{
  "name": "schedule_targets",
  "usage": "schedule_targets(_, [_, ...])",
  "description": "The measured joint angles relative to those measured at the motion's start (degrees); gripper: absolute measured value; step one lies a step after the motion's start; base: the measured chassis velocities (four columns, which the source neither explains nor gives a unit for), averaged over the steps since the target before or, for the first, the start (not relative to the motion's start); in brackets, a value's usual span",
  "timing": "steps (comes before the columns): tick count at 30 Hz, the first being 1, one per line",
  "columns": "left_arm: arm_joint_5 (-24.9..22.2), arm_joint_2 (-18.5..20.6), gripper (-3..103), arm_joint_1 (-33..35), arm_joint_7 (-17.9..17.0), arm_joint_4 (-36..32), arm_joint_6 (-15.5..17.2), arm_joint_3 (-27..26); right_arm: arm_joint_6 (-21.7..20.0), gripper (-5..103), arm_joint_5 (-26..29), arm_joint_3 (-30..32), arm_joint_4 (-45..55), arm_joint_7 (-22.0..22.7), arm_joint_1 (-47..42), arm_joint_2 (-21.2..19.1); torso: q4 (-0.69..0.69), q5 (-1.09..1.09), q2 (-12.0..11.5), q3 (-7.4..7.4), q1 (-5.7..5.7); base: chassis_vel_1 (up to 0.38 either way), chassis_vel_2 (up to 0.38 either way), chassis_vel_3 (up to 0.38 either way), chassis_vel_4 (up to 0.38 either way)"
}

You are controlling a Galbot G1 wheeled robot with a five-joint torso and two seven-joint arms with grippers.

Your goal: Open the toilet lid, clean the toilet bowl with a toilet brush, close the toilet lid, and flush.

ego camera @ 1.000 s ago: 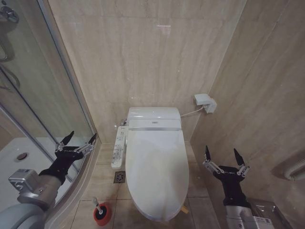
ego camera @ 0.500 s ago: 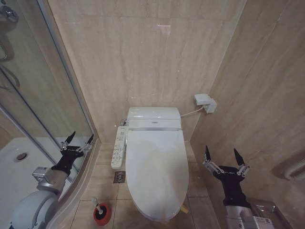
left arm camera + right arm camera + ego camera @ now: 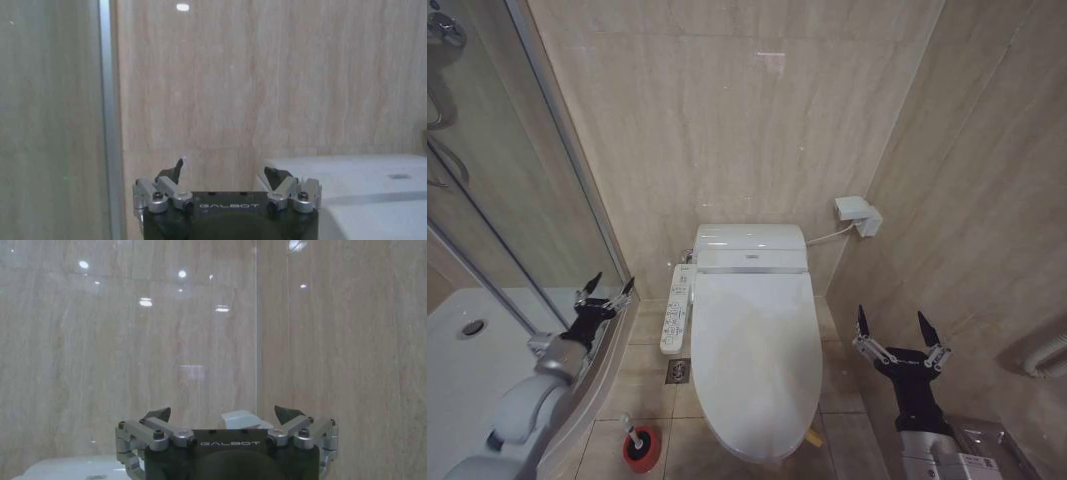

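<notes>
I see toilet lid (image 3: 752, 350) glossy white, shut flat over toilet bowl (image 3: 757, 452); toilet brush (image 3: 632, 434) upright in red holder cup (image 3: 641, 450), floor left.

The toilet lid (image 3: 755, 360) is glossy white with a yellow strip at five o'clock. At eight o'clock, a red holder cup (image 3: 640, 450). Veined beige marble walls (image 3: 727, 110).

A glass shower door (image 3: 487, 200) is seen at the left of the frame. A red holder cup (image 3: 642, 450) is set on the tiled floor, lower left. A white wall box (image 3: 857, 215) is mounted right of centre.
</notes>
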Motion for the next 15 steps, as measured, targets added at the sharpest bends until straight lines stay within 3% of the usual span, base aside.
schedule_targets(8, [-1.9, 1.3, 86, -10.5, 1.1, 11.8, -2.5, 8.0, 0.0, 100, 0.0, 0.0, 0.0, 0.0, 0.0, 0.0, 0.0, 0.0, 0.0, 0.0, 0.0, 0.0, 0.0, 0.0, 0.0])
schedule_targets(15, [-2.1, 1.4, 83, -11.7, 1.2, 13.1, -2.8, 8.9, 0.0, 100, 0.0, 0.0, 0.0, 0.0, 0.0, 0.0, 0.03, 0.0, 0.0, 0.0, 0.0, 0.0, 0.0, 0.0, 0.0])
